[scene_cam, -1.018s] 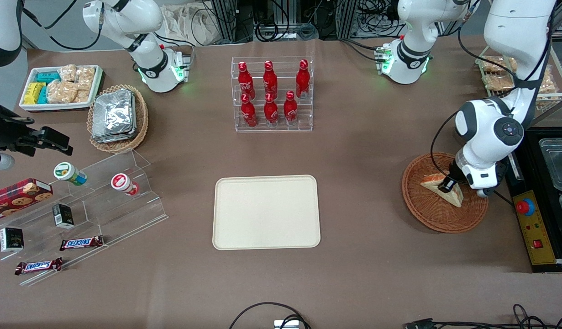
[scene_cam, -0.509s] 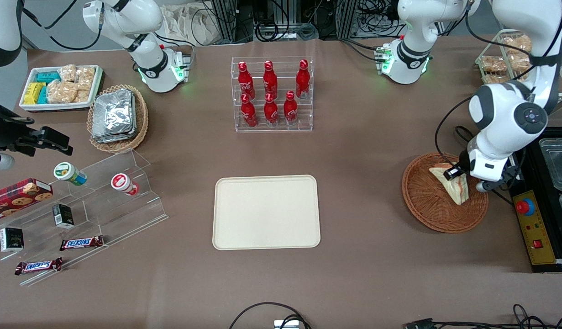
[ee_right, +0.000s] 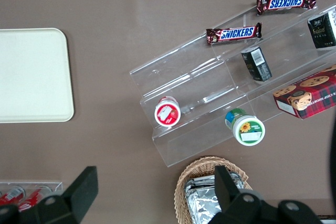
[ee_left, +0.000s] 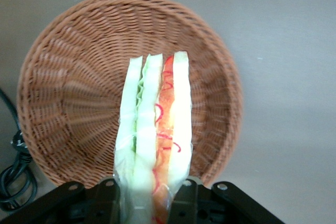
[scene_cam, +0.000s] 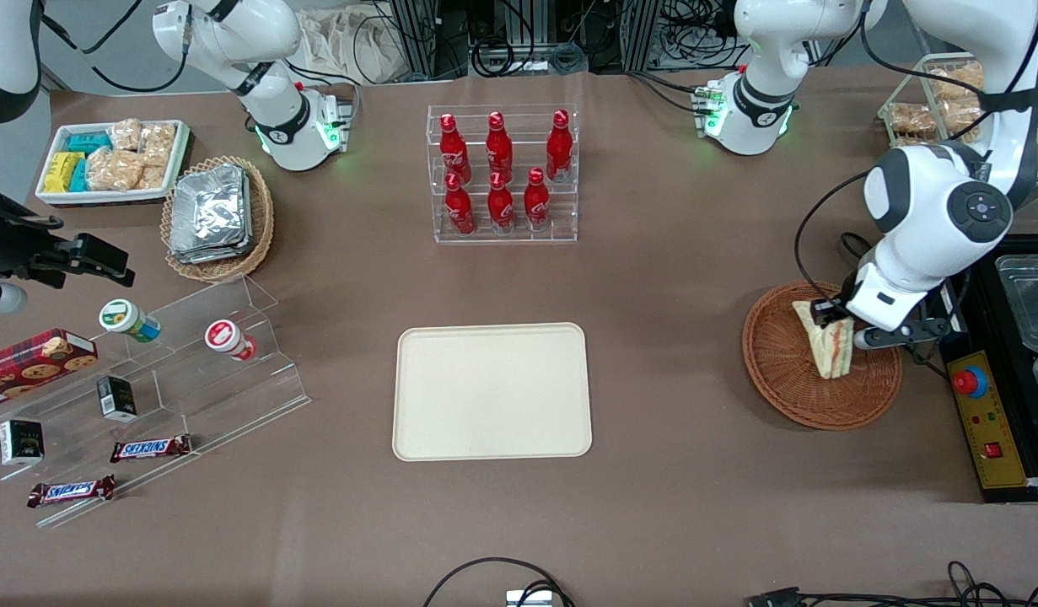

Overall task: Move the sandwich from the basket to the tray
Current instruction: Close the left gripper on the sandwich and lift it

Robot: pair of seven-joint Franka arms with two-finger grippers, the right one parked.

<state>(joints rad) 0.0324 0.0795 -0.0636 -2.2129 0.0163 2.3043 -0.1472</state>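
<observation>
My left gripper (scene_cam: 827, 315) is shut on the sandwich (scene_cam: 829, 346), a pale wedge with orange-red and green layers, and holds it lifted above the reddish-brown basket (scene_cam: 780, 379) at the working arm's end of the table. In the left wrist view the sandwich (ee_left: 155, 129) hangs edge-on between the fingers (ee_left: 107, 195), with the basket (ee_left: 68, 93) below it. The cream tray (scene_cam: 492, 391) lies bare at the table's middle; it also shows in the right wrist view (ee_right: 31, 74).
A clear rack of red bottles (scene_cam: 502, 173) stands farther from the camera than the tray. A tan basket of foil packets (scene_cam: 215, 217), a white snack tray (scene_cam: 110, 160) and a clear stepped shelf of snacks (scene_cam: 147, 396) lie toward the parked arm's end. A control box (scene_cam: 986, 421) sits beside the basket.
The gripper has lifted the sandwich off the basket floor and turned it, so its filling edge now faces the camera. The arm's wrist rose.
</observation>
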